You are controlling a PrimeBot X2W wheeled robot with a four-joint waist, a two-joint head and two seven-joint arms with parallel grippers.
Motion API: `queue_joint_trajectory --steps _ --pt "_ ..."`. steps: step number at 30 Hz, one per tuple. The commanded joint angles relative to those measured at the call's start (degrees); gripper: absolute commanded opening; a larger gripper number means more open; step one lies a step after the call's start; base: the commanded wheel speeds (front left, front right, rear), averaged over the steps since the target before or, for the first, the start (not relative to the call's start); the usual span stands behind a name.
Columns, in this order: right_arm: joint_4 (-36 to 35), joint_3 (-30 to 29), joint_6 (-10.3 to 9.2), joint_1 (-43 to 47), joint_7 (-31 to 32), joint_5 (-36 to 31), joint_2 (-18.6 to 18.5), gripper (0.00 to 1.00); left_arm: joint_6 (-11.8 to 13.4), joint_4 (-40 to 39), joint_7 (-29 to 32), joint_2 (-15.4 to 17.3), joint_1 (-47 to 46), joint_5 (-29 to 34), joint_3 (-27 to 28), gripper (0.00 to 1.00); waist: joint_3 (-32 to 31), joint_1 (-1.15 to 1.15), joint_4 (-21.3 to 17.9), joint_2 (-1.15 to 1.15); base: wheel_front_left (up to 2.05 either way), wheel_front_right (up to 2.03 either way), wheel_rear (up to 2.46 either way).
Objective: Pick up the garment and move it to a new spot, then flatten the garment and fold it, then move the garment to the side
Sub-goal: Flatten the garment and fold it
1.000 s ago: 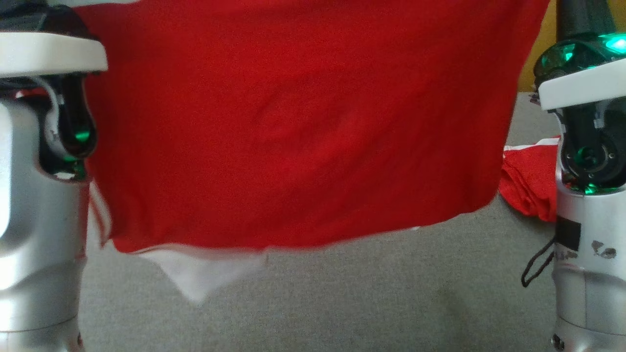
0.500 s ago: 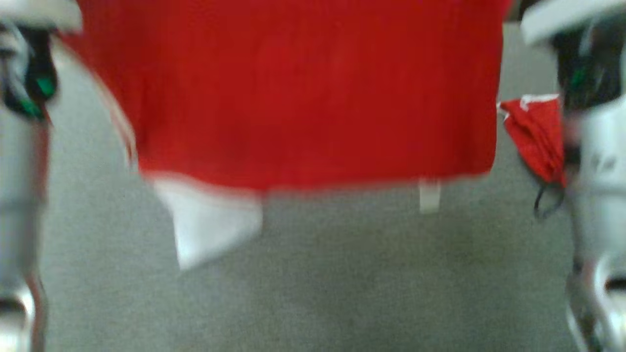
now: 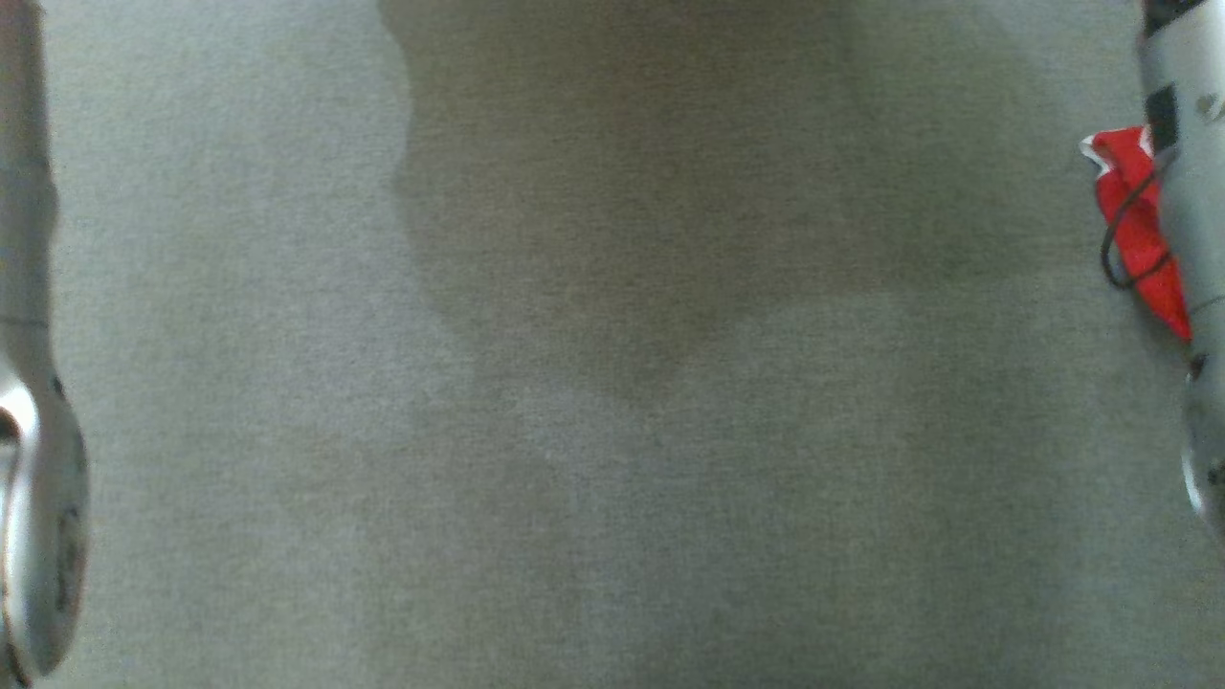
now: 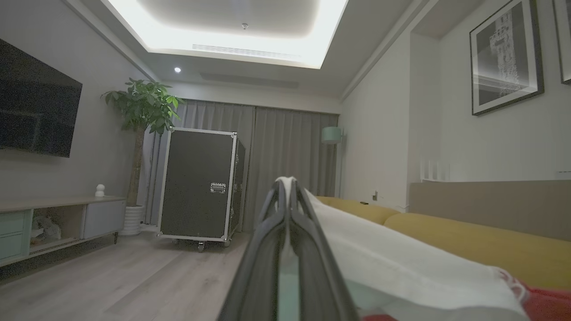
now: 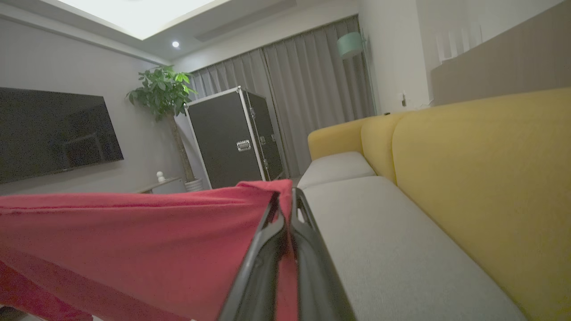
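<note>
Grey woven fabric of the sofa seat spreads across the head view, with a broad shadow lying over its far middle. In the right wrist view the yellow sofa back rises along the seat's right.

The garment, red with a white part, is held up off the seat, pulled into a taut sheet that runs leftward from the right gripper. The pale left forearm stands at the left edge of the head view and the right forearm at the right edge, a dark cable looping from it.

The left gripper has its fingers pressed together on the garment's white fabric. The right gripper is likewise clamped tight on a red edge.

A small crumpled red cloth lies on the seat beside the right forearm; whether it belongs to the garment cannot be told.
</note>
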Motion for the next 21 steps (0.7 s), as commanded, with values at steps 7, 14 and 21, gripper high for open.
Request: queue_joint_trajectory --steps 7,14,21 --pt "7.67 5.23 -0.04 9.25 1.11 3.76 0.19 0.0 -2.5 2.13 -1.11 1.54 13.84 0.51 -0.8 0.0 -2.39 -0.01 1.44 0.0 0.0 0.0 0.0" --pt "7.18 15.52 -0.04 20.17 11.65 8.3 -3.63 0.0 -4.8 0.2 -0.83 2.52 30.66 0.4 -4.47 0.0 -7.07 -0.01 3.0 0.0 0.0 0.0 0.0" --pt "-1.73 26.91 -0.04 29.05 22.73 15.45 -11.75 0.0 -5.34 -7.24 5.27 6.42 43.61 -1.44 -10.58 0.0 -11.95 -0.01 2.72 0.0 0.0 0.0 0.0"
